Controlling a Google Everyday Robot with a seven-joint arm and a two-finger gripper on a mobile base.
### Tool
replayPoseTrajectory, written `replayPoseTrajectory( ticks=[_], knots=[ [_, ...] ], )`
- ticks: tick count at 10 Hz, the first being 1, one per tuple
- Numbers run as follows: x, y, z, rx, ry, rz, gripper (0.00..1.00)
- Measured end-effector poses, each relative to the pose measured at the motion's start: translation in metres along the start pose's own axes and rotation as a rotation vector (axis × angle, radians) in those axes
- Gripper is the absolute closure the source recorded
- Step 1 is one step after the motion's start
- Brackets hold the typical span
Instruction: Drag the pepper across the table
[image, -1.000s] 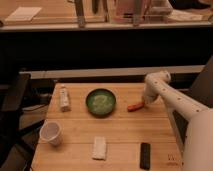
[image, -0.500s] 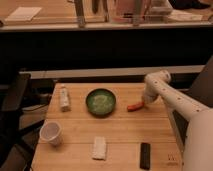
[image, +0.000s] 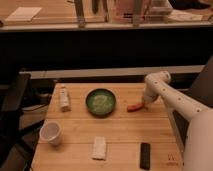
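Hand (image: 144, 103) at pepper (image: 134, 107) tip, right of bowl (image: 100, 101) | grip state: cannot tell | risk: you press off-centre, pepper rolls free on tabletop (image: 125, 132).

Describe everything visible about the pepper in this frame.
The pepper is small, elongated and orange-red, blunt at its left end. It lies flat on the table, right of the green bowl and apart from it. The gripper is down at its right end, apparently in contact; that end is partly hidden.
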Motion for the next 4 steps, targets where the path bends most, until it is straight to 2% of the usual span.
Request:
replayPoseTrajectory(
  ticks=[4],
  knots=[
    [-0.0024, 0.0018, -0.0005, -0.005, 0.0, 0.009, 1.0]
  ],
)
